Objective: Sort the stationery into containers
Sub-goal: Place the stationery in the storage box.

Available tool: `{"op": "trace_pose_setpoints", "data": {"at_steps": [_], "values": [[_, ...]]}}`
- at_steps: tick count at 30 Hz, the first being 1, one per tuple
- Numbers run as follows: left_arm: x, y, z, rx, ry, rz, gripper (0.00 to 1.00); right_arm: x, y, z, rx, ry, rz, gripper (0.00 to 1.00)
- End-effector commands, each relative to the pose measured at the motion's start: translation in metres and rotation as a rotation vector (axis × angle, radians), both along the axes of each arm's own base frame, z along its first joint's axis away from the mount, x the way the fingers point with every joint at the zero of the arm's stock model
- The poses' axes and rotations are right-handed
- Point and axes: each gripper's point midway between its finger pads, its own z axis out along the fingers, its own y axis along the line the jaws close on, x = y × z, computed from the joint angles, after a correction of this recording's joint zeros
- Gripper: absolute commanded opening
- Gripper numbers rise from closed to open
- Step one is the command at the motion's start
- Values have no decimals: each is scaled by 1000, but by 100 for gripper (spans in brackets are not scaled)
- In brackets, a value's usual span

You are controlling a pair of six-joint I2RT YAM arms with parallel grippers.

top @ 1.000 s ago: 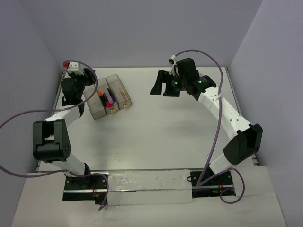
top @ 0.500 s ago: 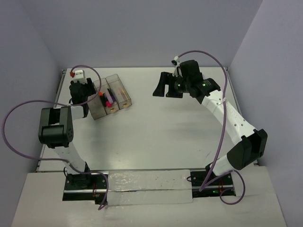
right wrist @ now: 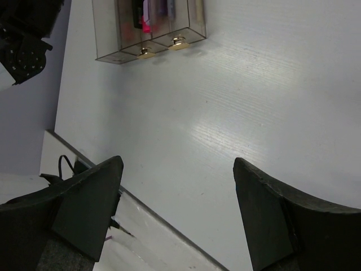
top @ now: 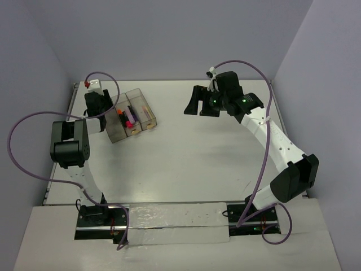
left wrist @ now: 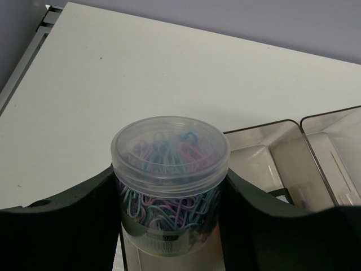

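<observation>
My left gripper (left wrist: pixel 169 195) is shut on a clear round tub of coloured paper clips (left wrist: pixel 169 164), held upright at the left end of the bin row. The containers (left wrist: pixel 271 155) are three smoky clear bins side by side, at the far left of the table in the top view (top: pixel 148 105). Purple, pink-red and orange markers (top: pixel 127 116) lie in the bins. From above, the left gripper (top: pixel 107 108) is at the leftmost bin. My right gripper (top: pixel 197 105) is open and empty, raised over the far middle of the table. In its wrist view (right wrist: pixel 177 164) the bins (right wrist: pixel 148 34) show at the top.
The table's left edge (top: pixel 69 121) runs close beside the bins and the left arm. Purple cables loop off both arms. A pale strip (top: pixel 175 220) lies along the near edge between the arm bases.
The left arm has lowered its gripper, bringing the tub down to the leftmost bin. The right gripper has shifted slightly right.
</observation>
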Motion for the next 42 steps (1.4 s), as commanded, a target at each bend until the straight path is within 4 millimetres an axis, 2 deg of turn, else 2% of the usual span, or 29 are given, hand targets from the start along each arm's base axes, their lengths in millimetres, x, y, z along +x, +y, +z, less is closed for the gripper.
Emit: {"op": "trace_pose_setpoints", "data": {"at_steps": [1,11,18,21,26,42], "values": [[15,5,10,-7,-8,29,0,-2,-7,15,8,-55,-4,87],[17,4,9,-4,0,19,1,-2,-13,18,3,-68,-15,87],[15,0,9,4,-2,3,16,-2,-18,20,-2,-77,-20,87],[15,-2,9,9,-3,-6,26,-1,-20,19,-2,-76,-25,87],[16,-3,9,8,-1,-9,35,-2,-22,18,-5,-76,-24,87],[22,-2,4,7,28,-4,41,-1,-27,18,-8,-77,-32,87]]}}
